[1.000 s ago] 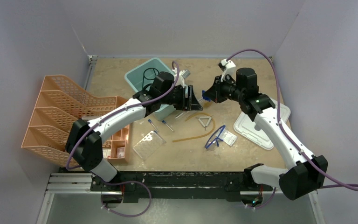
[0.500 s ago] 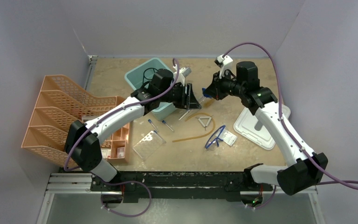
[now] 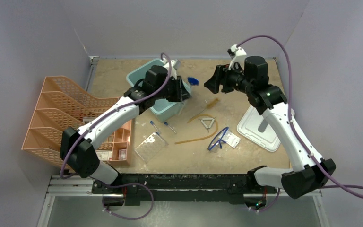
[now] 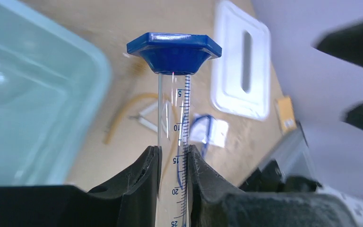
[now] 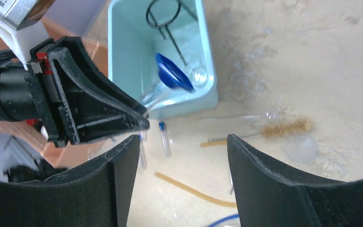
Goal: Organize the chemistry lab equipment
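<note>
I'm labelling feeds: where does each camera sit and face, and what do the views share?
Top external: above and behind the bases, facing down onto the table; both arms show.
Left wrist: on that arm, facing along the left claw gripping the graduated cylinder; fingers show.
Right wrist: facing down through the open right claw onto the teal bin; fingers show.
Shared: all three show the cylinder.

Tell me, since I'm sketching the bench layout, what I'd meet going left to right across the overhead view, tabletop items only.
orange mesh organizer → clear rack → white triangle → pale grey lid. The teal bin, tubes, tubing and safety glasses overlap these sideways, so they are left out.
</note>
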